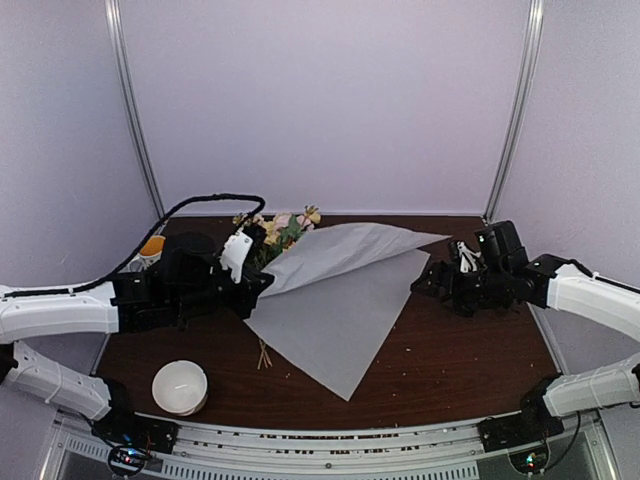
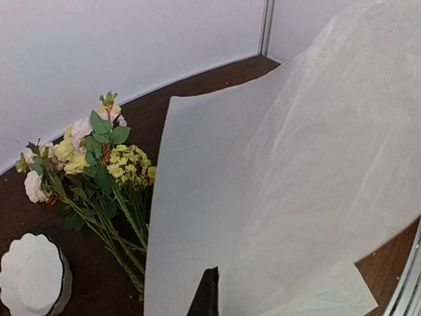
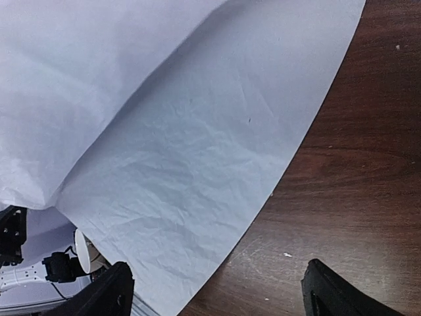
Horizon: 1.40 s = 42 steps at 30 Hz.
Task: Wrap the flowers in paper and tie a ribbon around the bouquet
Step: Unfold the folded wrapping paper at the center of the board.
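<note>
The paper (image 1: pixel 340 300) lies across the middle of the table, its far-left part lifted and folded over toward the right. My left gripper (image 1: pixel 258 285) is shut on the paper's left edge; in the left wrist view only one dark fingertip (image 2: pixel 209 293) shows against the paper (image 2: pixel 276 184). The flowers (image 1: pixel 282 230) lie at the back beside the sheet, and their stems run under the paper's edge by the blooms (image 2: pixel 99 164). My right gripper (image 1: pixel 425 282) hangs open at the sheet's right edge, holding nothing; its fingers (image 3: pixel 108 293) straddle paper (image 3: pixel 184 151) and bare wood. No ribbon is in view.
A white bowl (image 1: pixel 180 387) sits near the front left. An orange cup (image 1: pixel 152 246) stands behind the left arm, and a white scalloped dish (image 2: pixel 33 276) is next to the flowers. The flowers' stem ends show by the paper's near-left edge. White walls enclose the table.
</note>
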{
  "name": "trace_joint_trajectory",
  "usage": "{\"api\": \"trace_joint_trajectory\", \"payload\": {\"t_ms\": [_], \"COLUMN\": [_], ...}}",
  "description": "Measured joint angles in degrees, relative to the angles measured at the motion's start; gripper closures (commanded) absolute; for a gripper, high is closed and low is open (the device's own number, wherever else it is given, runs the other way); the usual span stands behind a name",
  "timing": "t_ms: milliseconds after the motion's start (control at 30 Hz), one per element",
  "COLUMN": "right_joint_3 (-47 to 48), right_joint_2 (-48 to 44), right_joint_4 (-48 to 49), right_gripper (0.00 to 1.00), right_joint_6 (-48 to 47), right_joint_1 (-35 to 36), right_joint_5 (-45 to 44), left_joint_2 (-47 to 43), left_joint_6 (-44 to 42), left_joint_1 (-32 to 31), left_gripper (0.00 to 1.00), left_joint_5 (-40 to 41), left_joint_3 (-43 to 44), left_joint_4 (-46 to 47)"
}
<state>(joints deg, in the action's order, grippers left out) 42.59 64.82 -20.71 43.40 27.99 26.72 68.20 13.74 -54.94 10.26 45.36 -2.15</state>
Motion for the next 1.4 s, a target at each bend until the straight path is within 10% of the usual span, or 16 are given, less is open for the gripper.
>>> {"api": "trace_joint_trajectory", "payload": {"t_ms": [667, 1033, 1400], "right_joint_3": [24.2, 40.4, 39.8], "right_joint_2": [24.8, 49.1, 45.0], "right_joint_4": [-20.0, -26.6, -28.1], "right_gripper": [0.0, 0.05, 0.03], "right_joint_6": [-20.2, -26.9, -27.5], "right_joint_1": [-13.2, -14.5, -15.1], "right_joint_5": [-14.7, -15.2, -13.9], "left_joint_2": [-18.1, -18.1, -16.4], "left_joint_6": [36.5, 36.6, 31.1], "left_joint_1": [7.0, 7.2, 7.2], "left_gripper": [1.0, 1.0, 1.0], "left_joint_5": [9.3, 12.6, 12.9], "left_joint_3": [-16.1, -15.9, -13.9], "left_joint_4": [-0.7, -6.8, -9.0]}}
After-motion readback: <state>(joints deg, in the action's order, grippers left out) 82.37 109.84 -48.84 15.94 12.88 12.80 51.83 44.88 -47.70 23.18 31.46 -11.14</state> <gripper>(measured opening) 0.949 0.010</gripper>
